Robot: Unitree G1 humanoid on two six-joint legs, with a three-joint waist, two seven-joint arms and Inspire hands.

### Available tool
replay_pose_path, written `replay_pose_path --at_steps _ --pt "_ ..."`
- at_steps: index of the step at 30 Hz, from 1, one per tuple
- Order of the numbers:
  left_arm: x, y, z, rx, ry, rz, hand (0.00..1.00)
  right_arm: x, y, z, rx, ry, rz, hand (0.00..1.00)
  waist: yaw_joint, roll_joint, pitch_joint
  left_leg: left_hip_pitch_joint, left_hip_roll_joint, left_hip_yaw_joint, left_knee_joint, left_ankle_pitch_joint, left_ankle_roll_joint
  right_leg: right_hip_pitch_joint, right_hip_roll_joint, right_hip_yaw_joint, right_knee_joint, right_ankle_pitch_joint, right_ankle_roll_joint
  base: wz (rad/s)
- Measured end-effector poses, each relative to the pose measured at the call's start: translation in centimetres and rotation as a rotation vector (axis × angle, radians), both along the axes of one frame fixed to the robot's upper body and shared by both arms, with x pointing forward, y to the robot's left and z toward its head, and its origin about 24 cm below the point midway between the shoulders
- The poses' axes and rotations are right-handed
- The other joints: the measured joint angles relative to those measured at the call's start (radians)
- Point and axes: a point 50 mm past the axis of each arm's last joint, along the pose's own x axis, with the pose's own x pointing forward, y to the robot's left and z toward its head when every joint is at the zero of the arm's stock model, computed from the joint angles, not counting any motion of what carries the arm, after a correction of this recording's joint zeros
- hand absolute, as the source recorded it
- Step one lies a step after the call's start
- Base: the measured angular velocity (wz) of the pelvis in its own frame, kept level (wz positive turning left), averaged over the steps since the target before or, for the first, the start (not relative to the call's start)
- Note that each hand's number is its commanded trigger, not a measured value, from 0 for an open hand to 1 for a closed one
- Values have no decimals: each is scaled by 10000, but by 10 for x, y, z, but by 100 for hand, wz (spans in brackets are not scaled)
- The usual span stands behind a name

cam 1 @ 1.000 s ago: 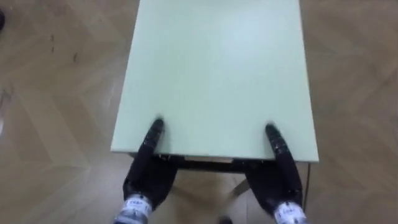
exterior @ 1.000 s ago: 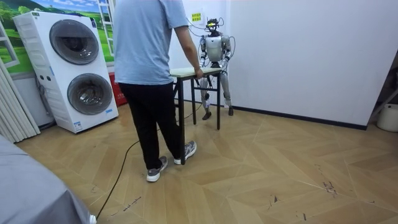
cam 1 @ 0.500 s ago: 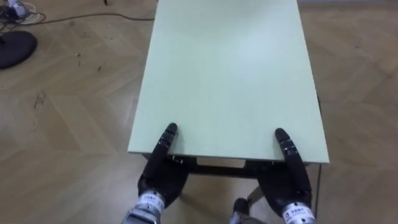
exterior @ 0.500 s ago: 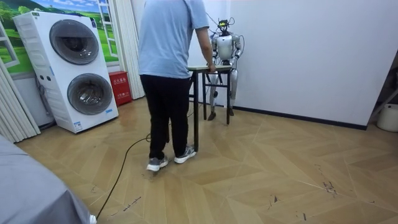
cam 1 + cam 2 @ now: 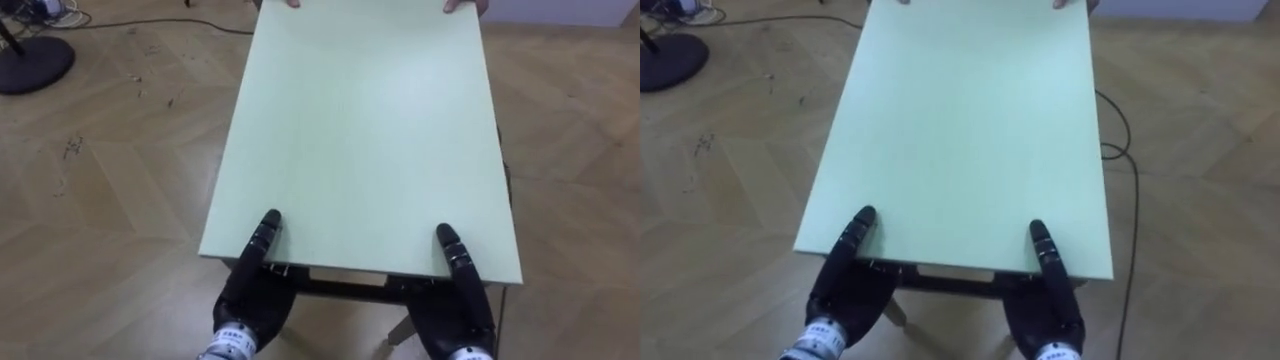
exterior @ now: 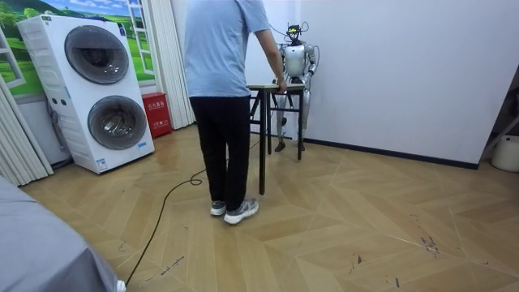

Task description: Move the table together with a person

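The left robot hand [image 5: 252, 288] sits at the near left corner of the table [image 5: 360, 130]. It laps over the pale green top and reaches under the edge. What lies beneath is hidden, so I cannot tell whether it clamps. The right robot hand [image 5: 455, 300] mirrors it at the table's near right corner, and its state is just as unreadable. At the table's far edge a person [image 6: 219, 73] holds the top at both corners. This looks like the carrying step, with the table shared between the two. The next move calls for matching the person's pace and keeping the top level.
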Motion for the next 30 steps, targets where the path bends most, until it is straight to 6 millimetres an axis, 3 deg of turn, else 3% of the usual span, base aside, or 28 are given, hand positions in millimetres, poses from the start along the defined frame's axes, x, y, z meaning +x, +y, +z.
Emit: replay_pose_path --at_steps 6,14,21,30 --pt "-6 4 0 123 -27 275 100 -2 6 -1 75 36 141 100 58 -88 17 153 34 -118 -316 85 -44 297 103 -149 -458 129 2 5" --pt "-7 5 1 39 -118 375 100 5 5 3 -105 -194 330 100 196 -126 44 49 109 -713 -267 122 -102 747 145 -852 -974 140 -1 24" --pt "-4 4 5 -494 -344 669 100 24 2 13 -442 -732 836 100 507 12 70 -53 176 -1007 -240 169 -138 907 149 -1148 -1126 105 36 20" --pt "-4 3 6 -538 -465 790 100 28 0 15 -548 -849 979 100 283 190 34 -208 136 -1068 -247 185 -121 1328 -81 -1898 -1083 -132 199 44"
